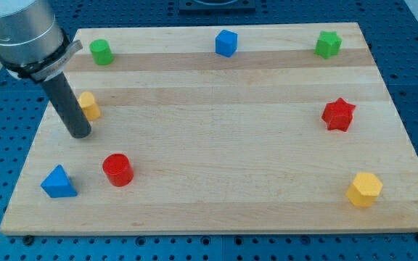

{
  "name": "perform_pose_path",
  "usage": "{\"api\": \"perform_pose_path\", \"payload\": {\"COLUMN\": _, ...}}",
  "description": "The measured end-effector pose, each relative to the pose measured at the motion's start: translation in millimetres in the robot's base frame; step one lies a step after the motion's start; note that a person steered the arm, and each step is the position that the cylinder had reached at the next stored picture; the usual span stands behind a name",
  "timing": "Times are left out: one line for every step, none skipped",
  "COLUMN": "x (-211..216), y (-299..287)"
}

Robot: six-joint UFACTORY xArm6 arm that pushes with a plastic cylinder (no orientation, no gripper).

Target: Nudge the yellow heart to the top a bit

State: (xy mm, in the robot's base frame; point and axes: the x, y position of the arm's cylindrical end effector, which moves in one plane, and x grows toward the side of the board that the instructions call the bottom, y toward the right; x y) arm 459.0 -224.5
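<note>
My tip [80,134] beside the yellow heart-shaped block [89,106]
Rod end rests on the wooden table [216,145], just below-left of the heart; no end effector fitted.

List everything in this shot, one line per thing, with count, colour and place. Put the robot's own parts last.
Wooden board: one, pale wood, fills most of the view, on a blue perforated base.
Green block: one, green, top left of the board; shape unclear.
Blue block: one, blue, top centre.
Green star: one, green, top right.
Red star: one, red, right side, mid-height.
Yellow hexagon: one, yellow, bottom right.
Red cylinder: one, red, lower left.
Blue triangle: one, blue, bottom left corner.
Yellow heart: one, yellow, left side, partly hidden behind the rod.
My tip: one, dark rod end, just below and left of the yellow heart; contact cannot be told.
</note>
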Motion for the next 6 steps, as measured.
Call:
{"api": "perform_pose_path", "payload": {"x": -13, "y": 0}}
{"api": "perform_pose_path", "payload": {"x": -12, "y": 0}}
{"api": "perform_pose_path", "payload": {"x": 26, "y": 0}}
{"api": "perform_pose_path", "payload": {"x": 57, "y": 2}}
{"api": "perform_pose_path", "payload": {"x": 63, "y": 10}}
{"api": "perform_pose_path", "payload": {"x": 64, "y": 35}}
